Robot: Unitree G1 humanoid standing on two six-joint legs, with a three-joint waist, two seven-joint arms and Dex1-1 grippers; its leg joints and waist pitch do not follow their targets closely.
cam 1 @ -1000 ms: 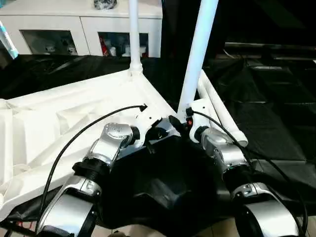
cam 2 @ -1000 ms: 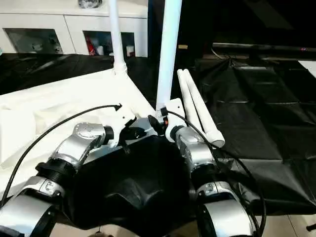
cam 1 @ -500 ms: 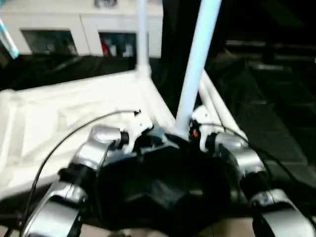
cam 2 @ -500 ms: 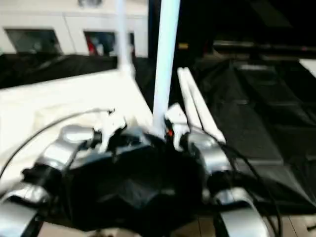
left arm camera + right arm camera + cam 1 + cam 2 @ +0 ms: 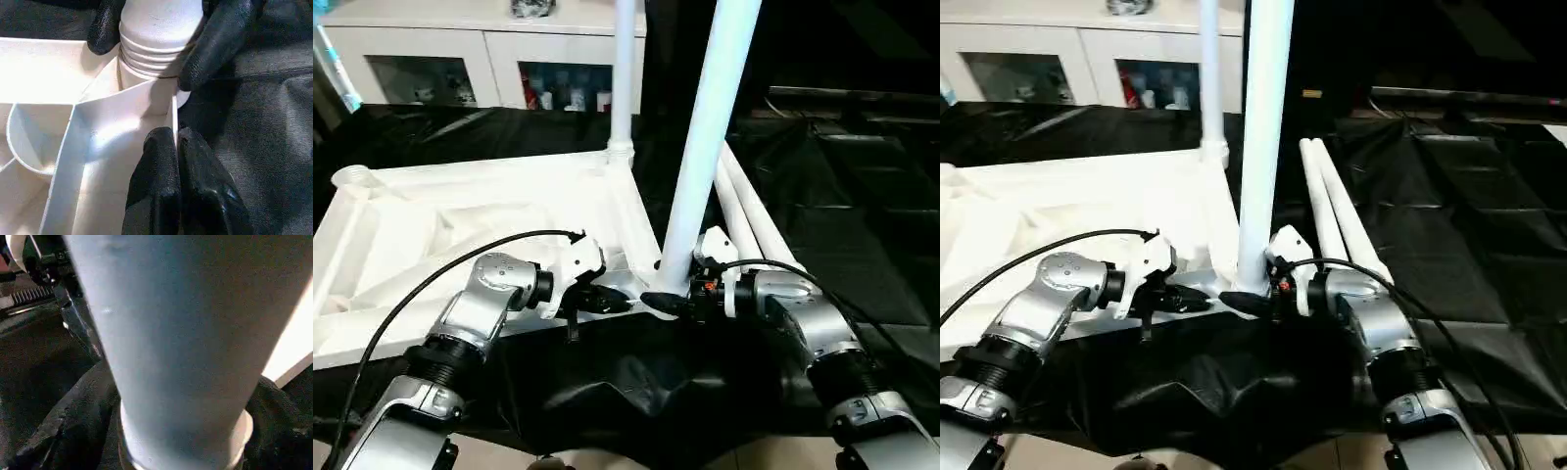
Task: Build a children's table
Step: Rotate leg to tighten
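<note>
The white tabletop [image 5: 460,225] lies upside down on black cloth, ribs facing up. One white leg [image 5: 624,78] stands in the far corner socket. A second leg [image 5: 710,147] stands upright in the near right corner socket, its ribbed base [image 5: 156,54] resting in the socket. My right gripper [image 5: 668,296] is shut on this leg's base, one black finger [image 5: 222,39] on each side. My left gripper [image 5: 177,142] is shut, its tips against the tabletop's rim just beside that corner. Two loose legs [image 5: 754,220] lie side by side to the right.
A white glass-door cabinet [image 5: 460,59] stands behind the work. Black cloth [image 5: 842,225] covers the surface around and to the right. An empty round socket [image 5: 354,178] shows at the tabletop's far left corner. A black cable [image 5: 440,279] arcs over my left forearm.
The tabletop has shifted and turned, while the cabinet and the loose legs sit nearly as before. Both grippers have stayed at the near right corner, and the right one now reaches further around the leg's base.
</note>
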